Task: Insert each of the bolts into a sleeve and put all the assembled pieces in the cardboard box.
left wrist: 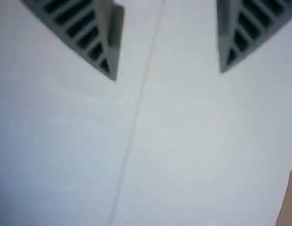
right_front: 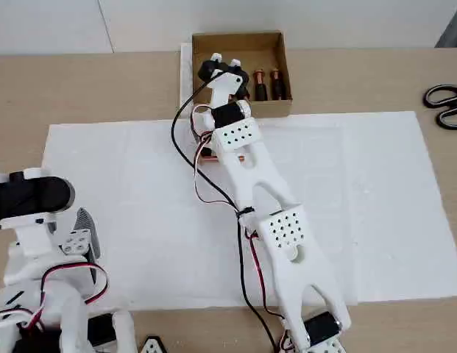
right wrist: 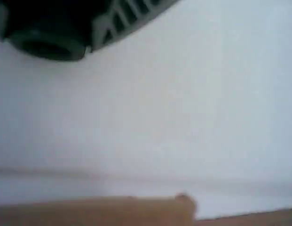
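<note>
The cardboard box (right_front: 281, 45) stands at the table's far edge. Two assembled pieces (right_front: 268, 84), copper bolts in black sleeves, lie flat in its right half. My right arm stretches from the near edge to the box, and its gripper (right_front: 227, 73) is over the white sheet just in front of the box's left half. In the right wrist view a black rounded part (right wrist: 42, 40) sits close above white sheet. A loose copper bolt (right_front: 210, 157) lies on the white sheet (right_front: 360, 191), partly under that arm. My left gripper (left wrist: 167, 70) hangs open over bare sheet at the near left (right_front: 84, 228).
Black scissors (right_front: 445, 105) lie on the wooden table at the far right. A black cable (right_front: 180, 140) loops left of the right arm. A tan blurred strip (right wrist: 113, 212) edges the right wrist view.
</note>
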Action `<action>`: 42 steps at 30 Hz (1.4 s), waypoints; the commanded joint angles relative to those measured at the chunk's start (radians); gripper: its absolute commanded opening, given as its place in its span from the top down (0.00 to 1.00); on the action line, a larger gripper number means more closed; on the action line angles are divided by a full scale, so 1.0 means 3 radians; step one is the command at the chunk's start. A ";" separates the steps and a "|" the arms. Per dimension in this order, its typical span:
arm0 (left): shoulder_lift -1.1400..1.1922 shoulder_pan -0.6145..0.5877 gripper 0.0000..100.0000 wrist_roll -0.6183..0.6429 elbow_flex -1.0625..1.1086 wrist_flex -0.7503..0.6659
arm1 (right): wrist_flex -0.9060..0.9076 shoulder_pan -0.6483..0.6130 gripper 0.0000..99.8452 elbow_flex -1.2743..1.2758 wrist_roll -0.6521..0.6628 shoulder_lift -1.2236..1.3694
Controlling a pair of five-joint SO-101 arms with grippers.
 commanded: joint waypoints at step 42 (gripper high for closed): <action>0.0005 0.0000 0.86 -0.0015 0.0003 -0.0097 | 0.1245 0.0575 0.99 0.1427 0.1376 -0.2555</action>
